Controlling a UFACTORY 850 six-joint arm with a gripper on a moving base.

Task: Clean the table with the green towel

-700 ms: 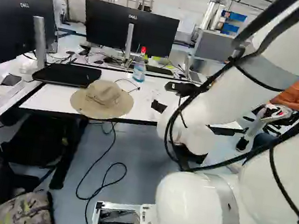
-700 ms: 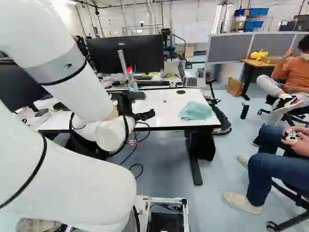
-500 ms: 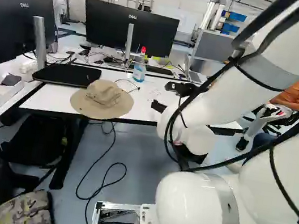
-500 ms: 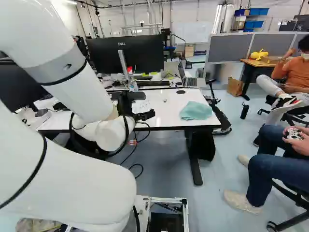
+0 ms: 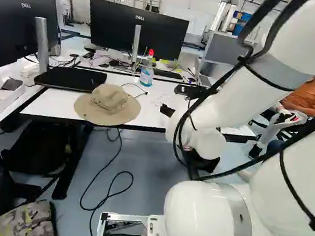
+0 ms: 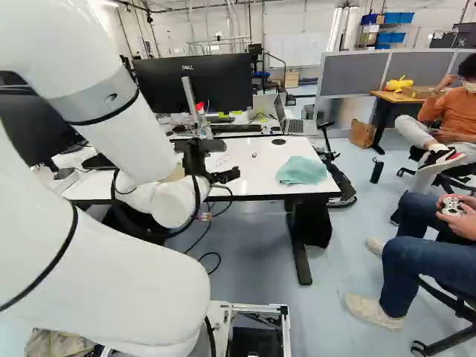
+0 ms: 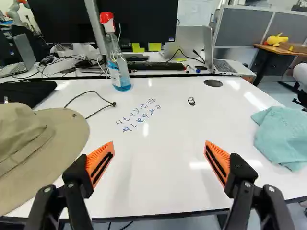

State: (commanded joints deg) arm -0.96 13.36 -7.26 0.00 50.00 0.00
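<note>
Toward two o'clock from the gripper, with twelve straight ahead of it, the green towel lies on the white table. It is a pale blue-green, loosely bunched rather than folded, with soft creases running across its top and an uneven outline. One rounded corner reaches toward the table's middle, and the opposite side lies near the table's right-hand edge. In the wrist view the gripper has its fingers spread wide apart, the orange pads facing each other across a broad gap. The towel sits well out to the side, beyond the right finger.

Toward ten o'clock a tan hat rests on the tabletop, its wide brim spread flat. At eleven a clear spray bottle with a red head stands upright, near a thin black cable. Just short of twelve there is blue handwriting on the white surface. Nearer one o'clock lie a small dark loop and, farther off, an open laptop.
</note>
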